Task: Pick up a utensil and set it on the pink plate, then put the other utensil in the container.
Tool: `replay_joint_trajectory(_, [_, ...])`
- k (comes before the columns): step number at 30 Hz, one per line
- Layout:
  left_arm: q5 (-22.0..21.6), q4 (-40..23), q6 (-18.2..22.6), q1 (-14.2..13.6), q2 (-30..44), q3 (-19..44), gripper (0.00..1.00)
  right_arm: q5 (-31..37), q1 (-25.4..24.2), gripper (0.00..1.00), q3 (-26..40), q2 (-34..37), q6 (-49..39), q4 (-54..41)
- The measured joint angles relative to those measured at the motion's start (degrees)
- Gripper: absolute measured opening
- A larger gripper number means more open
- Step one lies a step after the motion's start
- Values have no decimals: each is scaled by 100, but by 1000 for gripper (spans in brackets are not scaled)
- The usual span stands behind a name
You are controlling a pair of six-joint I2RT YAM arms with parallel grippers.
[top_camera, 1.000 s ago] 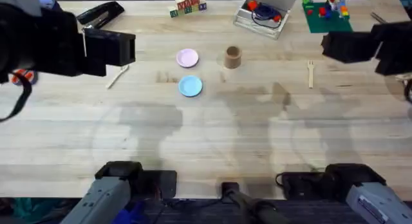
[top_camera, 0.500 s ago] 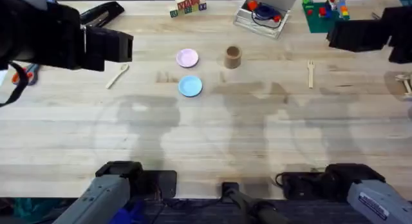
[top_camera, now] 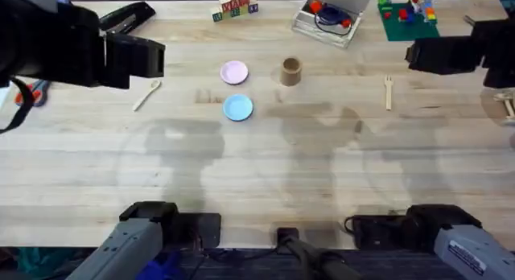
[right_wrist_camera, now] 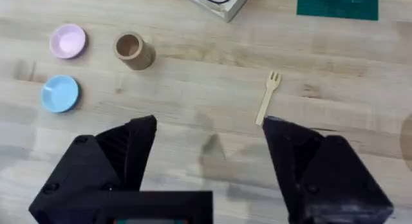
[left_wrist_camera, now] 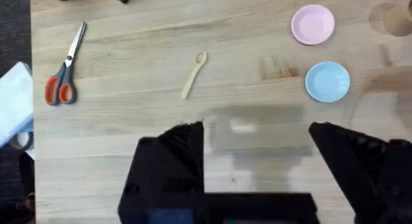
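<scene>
The wooden spoon (top_camera: 146,95) (left_wrist_camera: 193,74) lies flat on the table, left of the plates. The pink plate (top_camera: 234,72) (left_wrist_camera: 313,24) (right_wrist_camera: 67,41) sits just behind a light-blue plate (top_camera: 237,108) (left_wrist_camera: 327,81) (right_wrist_camera: 60,93). Right of the pink plate stands the brown cup container (top_camera: 290,71) (right_wrist_camera: 132,49), upright and hollow. The wooden fork (top_camera: 388,92) (right_wrist_camera: 266,96) lies to the right, tines pointing away. My left gripper (left_wrist_camera: 256,130) hangs high over the table near the spoon, open and holding nothing. My right gripper (right_wrist_camera: 209,124) hovers high beside the fork, open too.
Orange-handled scissors (left_wrist_camera: 64,76) lie at the far left. Along the back edge are a black stapler (top_camera: 125,18), letter blocks (top_camera: 235,6), a clear plastic box (top_camera: 326,18) and a green brick plate (top_camera: 406,13). Bare wood spans the table's front half.
The left arm moved only slightly to the left. The right arm swung toward the back and then came slightly forward again. Nothing on the table moved.
</scene>
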Motion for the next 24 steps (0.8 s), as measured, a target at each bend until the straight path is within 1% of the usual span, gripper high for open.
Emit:
replay_joint_trajectory(6, [0,2,0,0,0,0,993,0,0,996,0,0,0,0])
replay_joint_trajectory(8, [2,3,79,0,0,0,993,0,0,996,0,0,0,0])
replay_joint_trajectory(9, [8,-7,195,0,0,0,993,0,0,996,0,0,0,0])
replay_joint_trajectory(14, [93,-50,1016,0,31,2,991,0,0,996,0,0,0,0])
replay_joint_trajectory(16, [139,-89,1253,40,131,22,990,0,0,996,0,0,0,0])
replay_joint_trajectory(18, [169,-147,1428,160,301,55,990,0,0,996,0,0,0,0])
replay_joint_trajectory(19, [188,-183,1524,263,428,69,990,0,-1,996,0,0,0,-1])
replay_joint_trajectory(21, [295,-277,1757,505,721,74,990,0,0,996,0,0,0,-2])
replay_joint_trajectory(24, [572,-314,2139,895,1227,74,993,0,0,995,0,0,0,0])
